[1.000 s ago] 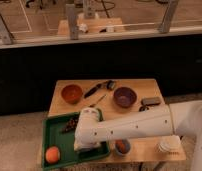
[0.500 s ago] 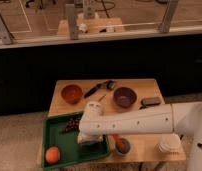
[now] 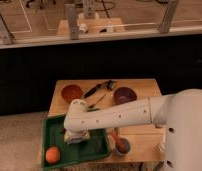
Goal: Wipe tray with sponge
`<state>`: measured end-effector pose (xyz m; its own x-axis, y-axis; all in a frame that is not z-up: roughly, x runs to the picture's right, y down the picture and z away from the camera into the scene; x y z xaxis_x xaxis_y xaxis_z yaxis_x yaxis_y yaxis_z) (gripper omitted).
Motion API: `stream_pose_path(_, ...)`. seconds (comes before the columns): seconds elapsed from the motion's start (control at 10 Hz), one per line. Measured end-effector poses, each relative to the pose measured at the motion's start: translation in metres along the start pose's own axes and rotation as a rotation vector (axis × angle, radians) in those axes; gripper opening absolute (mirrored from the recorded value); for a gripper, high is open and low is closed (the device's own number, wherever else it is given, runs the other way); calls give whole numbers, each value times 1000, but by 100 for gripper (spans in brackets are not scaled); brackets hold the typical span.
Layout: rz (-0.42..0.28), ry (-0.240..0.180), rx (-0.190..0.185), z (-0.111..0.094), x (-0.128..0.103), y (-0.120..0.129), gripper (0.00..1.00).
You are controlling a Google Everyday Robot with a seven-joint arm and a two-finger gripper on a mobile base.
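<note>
The dark-green tray (image 3: 99, 150) lies at the table's front left corner. My gripper (image 3: 76, 137) points down into the tray's middle, at the end of the white arm (image 3: 124, 116) that reaches in from the right. It is shut on the pale sponge (image 3: 73, 138), which rests against the tray floor. An orange ball (image 3: 52, 155) sits in the tray's near left corner, apart from the gripper.
On the wooden table (image 3: 149, 87) behind the tray stand an orange-brown bowl (image 3: 72, 93) and a purple bowl (image 3: 125, 94), with a dark-handled brush (image 3: 100, 89) between them. A small bowl holding an orange-handled tool (image 3: 121, 145) sits just right of the tray.
The gripper with the sponge has slid left across the tray floor, from the right part toward the middle. The ball and bowls have not moved.
</note>
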<state>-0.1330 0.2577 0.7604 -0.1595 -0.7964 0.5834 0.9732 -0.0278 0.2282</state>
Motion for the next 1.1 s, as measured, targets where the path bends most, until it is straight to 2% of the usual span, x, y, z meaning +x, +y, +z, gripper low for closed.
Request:
stream_pose_path(0.2,-30,-7,10,-5,-9,-9,0)
stream_pose_path(0.5,-63,-48,4,-6,-39,-5,0)
stream_pose_path(0.8,-53,-63,-19,-10,-48,18,0)
stream_pose_path(1.1,12,-63,-49,-10,-45,53,0)
